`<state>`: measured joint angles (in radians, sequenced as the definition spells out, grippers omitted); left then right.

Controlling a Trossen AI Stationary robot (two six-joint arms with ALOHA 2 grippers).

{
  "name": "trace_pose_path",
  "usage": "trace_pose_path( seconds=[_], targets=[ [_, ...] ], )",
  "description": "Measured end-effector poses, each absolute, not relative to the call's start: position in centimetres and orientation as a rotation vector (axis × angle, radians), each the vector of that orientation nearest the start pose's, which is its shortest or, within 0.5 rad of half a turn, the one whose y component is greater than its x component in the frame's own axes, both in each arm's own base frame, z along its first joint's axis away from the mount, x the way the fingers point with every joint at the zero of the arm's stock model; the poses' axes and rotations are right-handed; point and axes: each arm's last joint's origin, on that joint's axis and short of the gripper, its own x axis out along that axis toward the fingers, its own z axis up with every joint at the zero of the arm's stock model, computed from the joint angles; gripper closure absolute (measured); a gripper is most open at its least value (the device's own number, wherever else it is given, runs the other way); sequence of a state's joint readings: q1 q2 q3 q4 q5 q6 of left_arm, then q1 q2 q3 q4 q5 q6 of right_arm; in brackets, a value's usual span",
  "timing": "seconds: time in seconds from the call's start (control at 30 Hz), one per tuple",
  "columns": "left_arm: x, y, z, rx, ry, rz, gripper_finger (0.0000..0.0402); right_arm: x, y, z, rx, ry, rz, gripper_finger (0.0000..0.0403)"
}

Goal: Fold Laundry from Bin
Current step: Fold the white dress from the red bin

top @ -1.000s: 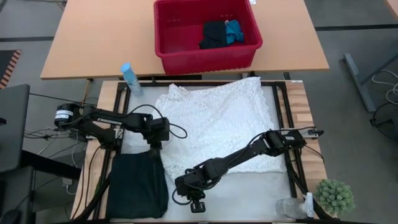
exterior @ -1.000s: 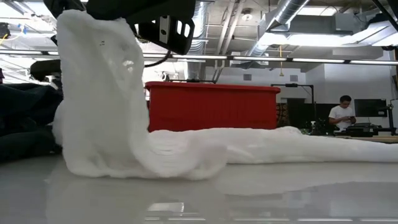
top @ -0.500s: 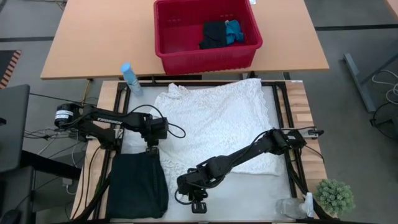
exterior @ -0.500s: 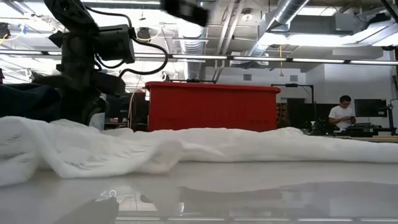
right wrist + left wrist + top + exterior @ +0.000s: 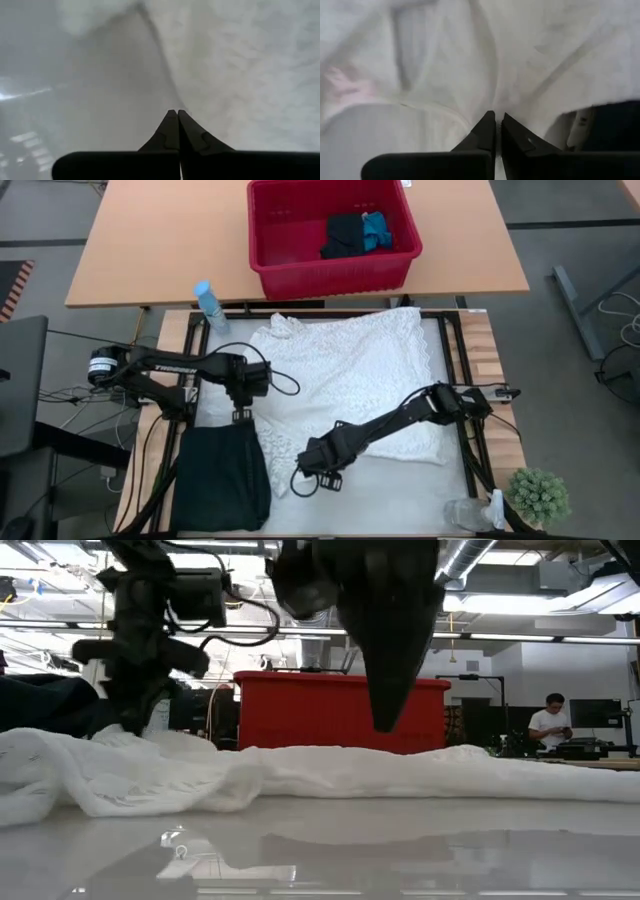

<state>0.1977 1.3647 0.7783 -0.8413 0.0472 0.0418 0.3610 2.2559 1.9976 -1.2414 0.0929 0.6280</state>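
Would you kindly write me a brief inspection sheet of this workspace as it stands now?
Surface: white work mat, bare along its near edge.
Job's things: white crinkled garment spread flat on the mat; black garment folded at the near left corner; red bin on the far table, holding a black item and a blue item.
Clutter: blue bottle; potted plant; clear bottle.
Grippers: left pincer shut, empty, over the white garment's left edge; right pincer shut, empty, over its near edge.
Cables: black leads looping off the left arm.
Surroundings: person far behind.
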Motion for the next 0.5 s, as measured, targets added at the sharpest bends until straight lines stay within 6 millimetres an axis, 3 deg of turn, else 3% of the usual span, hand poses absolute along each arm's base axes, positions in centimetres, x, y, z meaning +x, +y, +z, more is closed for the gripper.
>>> trace_pose_path(
  seconds=[0.1, 0.3, 0.5],
  targets=[
    [21.8, 4.7, 19.2, -0.155, 1.39, 0.111, 0.0401, 42.1, 13.9, 20.8, 0.162, 1.44, -0.267, 0.0389],
    [22.0, 5.5, 20.2, -0.265, 1.363, 0.084, 0.0401, 41.1, 11.4, 24.3, 0.095, 1.358, -0.266, 0.039],
    [21.2, 5.8, 19.9, -0.306, 1.444, 0.052, 0.0401, 39.1, 8.1, 23.2, 0.091, 1.356, -0.311, 0.039]
  ],
)
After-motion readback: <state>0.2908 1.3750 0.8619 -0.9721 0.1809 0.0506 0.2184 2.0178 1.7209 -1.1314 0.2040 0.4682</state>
